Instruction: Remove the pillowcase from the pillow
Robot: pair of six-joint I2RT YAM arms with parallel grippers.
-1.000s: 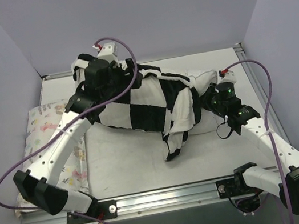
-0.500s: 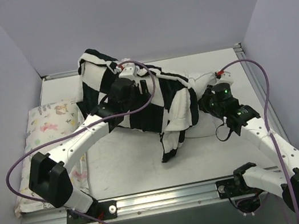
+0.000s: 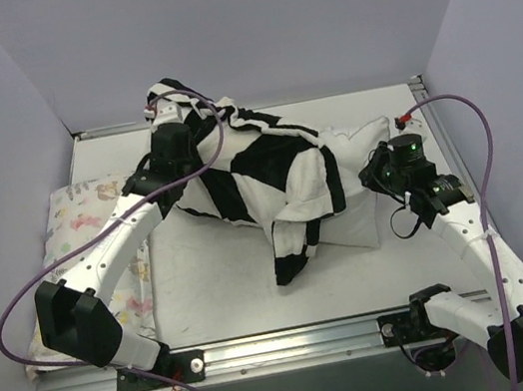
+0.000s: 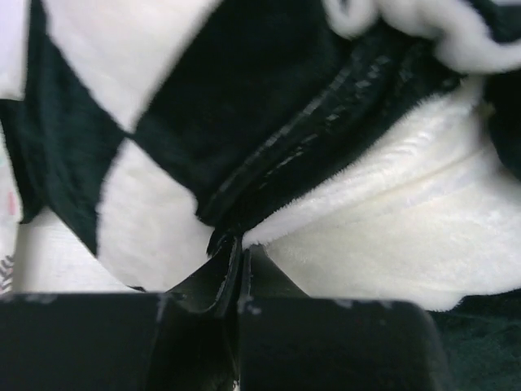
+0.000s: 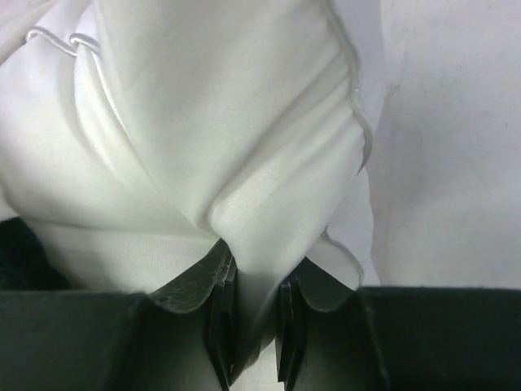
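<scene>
The black-and-white checkered pillowcase [image 3: 257,171] lies bunched across the middle of the table. It still covers the left part of the white pillow [image 3: 369,202], whose bare right end sticks out. My left gripper [image 3: 170,139] is at the cover's far left end. In the left wrist view its jaws [image 4: 240,244] are pressed together on a black seam of the pillowcase [image 4: 244,106]. My right gripper [image 3: 381,174] is at the pillow's right end. In the right wrist view it [image 5: 256,281] is shut on a fold of the white pillow [image 5: 228,138].
A pastel printed pillow [image 3: 85,227] lies along the table's left edge under the left arm. Purple walls close in the back and both sides. A metal rail [image 3: 288,343] runs along the near edge between the arm bases.
My left gripper went from open to shut, swinging right and then back to the cover's far left end. The right gripper drew the pillow rightward, so more white pillow shows.
</scene>
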